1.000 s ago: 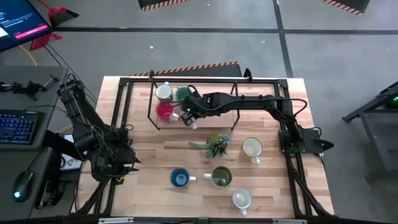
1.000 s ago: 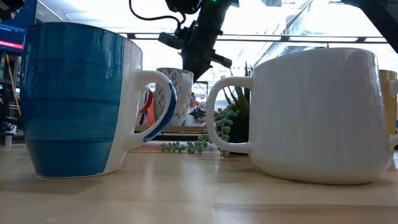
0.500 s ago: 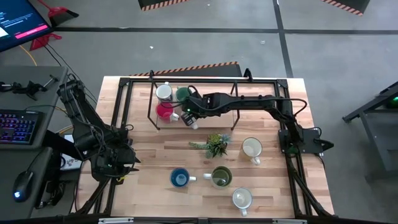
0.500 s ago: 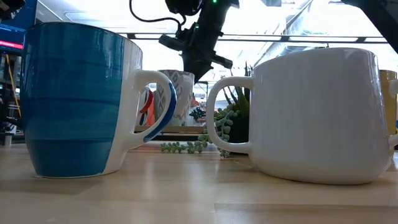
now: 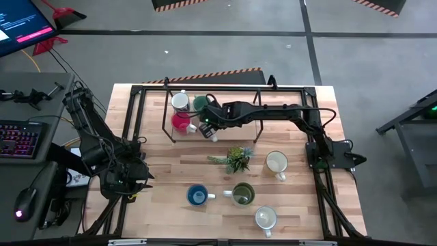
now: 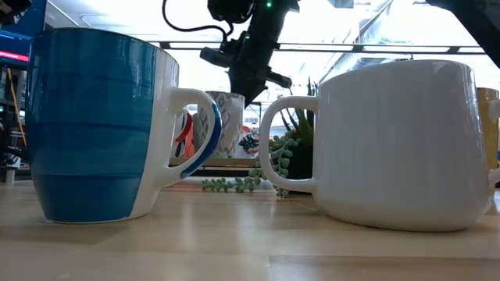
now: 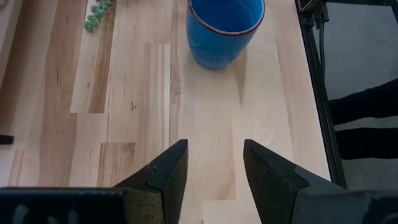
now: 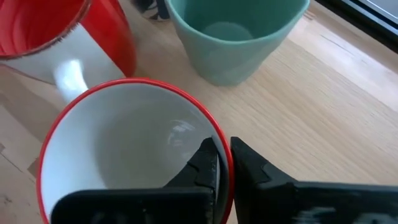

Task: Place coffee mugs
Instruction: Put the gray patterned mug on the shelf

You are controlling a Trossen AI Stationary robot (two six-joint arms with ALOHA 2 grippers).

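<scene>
Item: white mug with red rim (image 8: 130, 155), beside the red mug (image 5: 181, 122) on the far counter (image 5: 171, 171). Right gripper (image 8: 224, 163) jaws clenched on its rim wall. Rigid, glazed, slippery, breakable; rim pinch suits it. Left gripper (image 7: 213, 163) jaws released, idle.

A light butcher-block wooden table (image 5: 171, 171) carries everything, edged by a black metal frame (image 5: 136, 123). At its far side, inside a thin black wire rack (image 5: 168, 126), stand a white mug (image 5: 180, 102), a teal green mug (image 5: 200, 104) and a red mug (image 5: 181, 122), close together. Near the middle lies a small spiky green plant (image 5: 237, 159) with trailing strands. Toward the right stands a cream mug (image 5: 276, 162). Nearer the front sit a blue mug (image 5: 197, 196) and, just beside it, an olive green mug (image 5: 243, 195); another white mug (image 5: 265, 219) stands closest to the front edge.
</scene>
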